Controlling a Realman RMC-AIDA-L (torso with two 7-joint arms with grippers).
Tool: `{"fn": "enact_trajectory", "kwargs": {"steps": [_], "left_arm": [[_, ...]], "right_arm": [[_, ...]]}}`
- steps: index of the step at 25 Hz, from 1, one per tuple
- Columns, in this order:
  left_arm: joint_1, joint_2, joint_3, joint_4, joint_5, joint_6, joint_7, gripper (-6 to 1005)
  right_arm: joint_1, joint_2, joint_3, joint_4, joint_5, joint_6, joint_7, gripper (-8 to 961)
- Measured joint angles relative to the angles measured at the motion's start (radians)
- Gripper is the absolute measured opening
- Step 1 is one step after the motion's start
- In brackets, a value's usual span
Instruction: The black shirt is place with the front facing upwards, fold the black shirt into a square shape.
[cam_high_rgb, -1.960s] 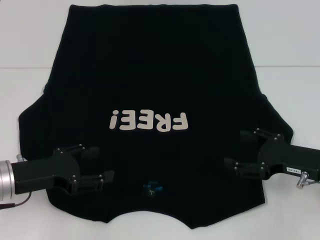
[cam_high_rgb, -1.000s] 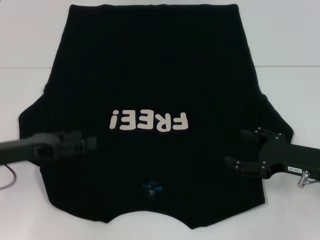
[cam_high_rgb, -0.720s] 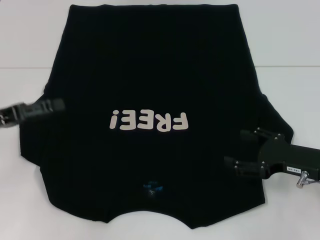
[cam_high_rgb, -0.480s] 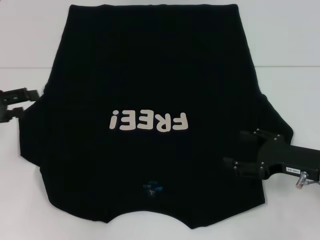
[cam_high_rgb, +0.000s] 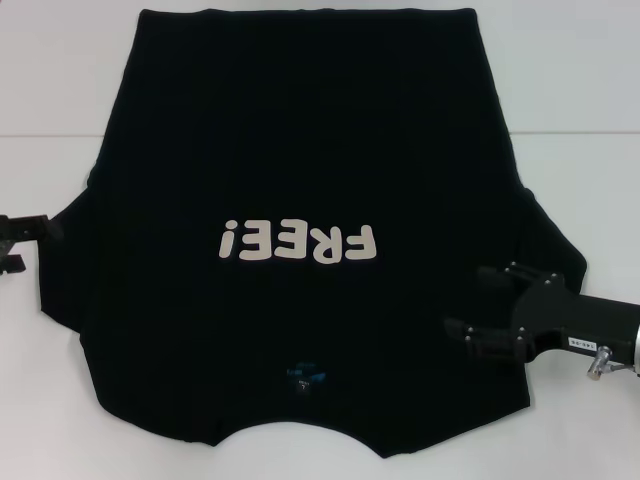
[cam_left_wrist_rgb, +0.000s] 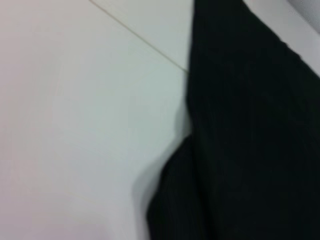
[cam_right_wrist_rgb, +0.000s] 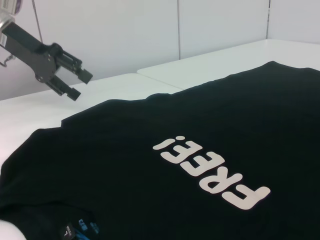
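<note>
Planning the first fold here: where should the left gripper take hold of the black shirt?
Probably the left sleeve's outer edge, approached from the left side. The black shirt lies flat, front up, and the sleeve juts toward the open left gripper beside it.

Black shirt (cam_high_rgb: 300, 130): we note soft matt cloth, faint ribbing; lettering (cam_high_rgb: 300, 243) smooth, off-white. Table (cam_high_rgb: 60, 80): smooth white, slight sheen. Right gripper (cam_high_rgb: 480, 303): matt black plastic.

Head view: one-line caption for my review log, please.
Black shirt flat, lettering up; open left gripper beside its left sleeve, open right gripper over its right shoulder.
</note>
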Motion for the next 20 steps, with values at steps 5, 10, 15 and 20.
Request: {"fn": "enact_trajectory", "kwargs": {"steps": [5,10,15,20], "left_arm": [[0.004,-0.012,0.048,-0.036,0.002,-0.106,-0.004,844],[0.008,-0.019,0.048,-0.058,0.002,-0.135,-0.002,844],[0.008,-0.02,0.048,-0.064,0.0,-0.133,-0.001,846],[0.005,-0.027,0.048,-0.064,-0.001,-0.125,-0.002,843]], "right_arm": [[0.0,0.0,0.004,0.007,0.001,0.0,0.002,924],[0.0,0.0,0.001,0.009,0.002,0.001,0.002,922],[0.0,-0.001,0.005,0.009,0.002,0.001,0.002,919],[0.001,-0.002,0.005,0.009,0.002,0.001,0.002,916]]}}
